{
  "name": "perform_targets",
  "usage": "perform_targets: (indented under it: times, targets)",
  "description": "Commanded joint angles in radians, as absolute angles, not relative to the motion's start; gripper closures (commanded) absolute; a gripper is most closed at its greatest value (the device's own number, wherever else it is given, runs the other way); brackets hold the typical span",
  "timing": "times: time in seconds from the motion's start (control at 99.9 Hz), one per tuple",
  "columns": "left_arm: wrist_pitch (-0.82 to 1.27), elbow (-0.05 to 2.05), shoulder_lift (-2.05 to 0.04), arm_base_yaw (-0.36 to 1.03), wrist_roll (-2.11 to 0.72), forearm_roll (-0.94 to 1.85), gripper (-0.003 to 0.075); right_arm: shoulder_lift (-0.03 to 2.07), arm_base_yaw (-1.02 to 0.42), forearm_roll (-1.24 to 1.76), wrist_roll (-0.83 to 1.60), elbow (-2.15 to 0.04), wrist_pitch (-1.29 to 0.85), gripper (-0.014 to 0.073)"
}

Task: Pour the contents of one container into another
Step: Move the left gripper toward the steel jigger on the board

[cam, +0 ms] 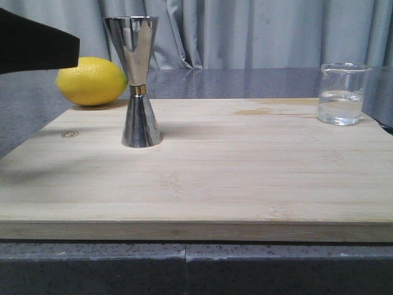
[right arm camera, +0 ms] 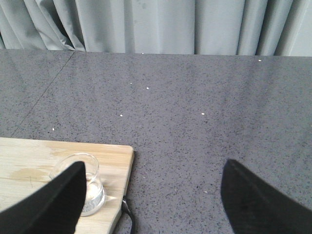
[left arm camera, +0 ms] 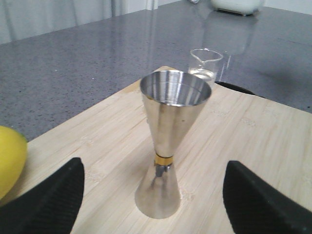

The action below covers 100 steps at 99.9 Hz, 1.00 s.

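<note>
Up close, we see the wooden board (cam: 202, 166) lying on the grey stone counter (cam: 258, 80), and everything else sits on or around that board. Our jigger (cam: 139, 80) stands upright on the board's left half, wide mouth up, a gold band at its waist. Our left gripper (left arm camera: 153, 195) has its black fingers (left arm camera: 48, 202) spread wide, still short of the jigger and touching nothing; in the front view only a dark part of that arm shows at the upper left. Farther back, the glass beaker (cam: 342, 93) stands upright at the board's far right corner, with some clear liquid in it. Our right gripper (right arm camera: 151, 200) is spread open too, beside that corner, empty. On the board's far left corner lies a lemon (cam: 92, 80). Grey curtains (cam: 245, 31) hang beyond.
</note>
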<state>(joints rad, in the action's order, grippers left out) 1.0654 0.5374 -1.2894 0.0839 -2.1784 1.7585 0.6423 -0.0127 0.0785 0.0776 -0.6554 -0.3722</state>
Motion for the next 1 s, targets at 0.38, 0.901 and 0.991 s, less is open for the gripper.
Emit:
perform_targets:
  times: [0.38,0.901,0.991]
  targets:
    - [1.268,0.572,-1.498,0.091,-2.341,1.852,0.0174,0.649,-0.009,0.069,0.085,-0.688,-0.29,0.0095]
    - [1.268,0.66,-1.53,0.17,-2.339,1.852,0.0174,0.691,-0.009,0.056,0.085,-0.688,-0.288,0.0095]
    - [1.268,0.664,-1.53,0.18,-2.339,1.852,0.0174,0.706,-0.009,0.056,0.085,-0.688,-0.286,0.0095]
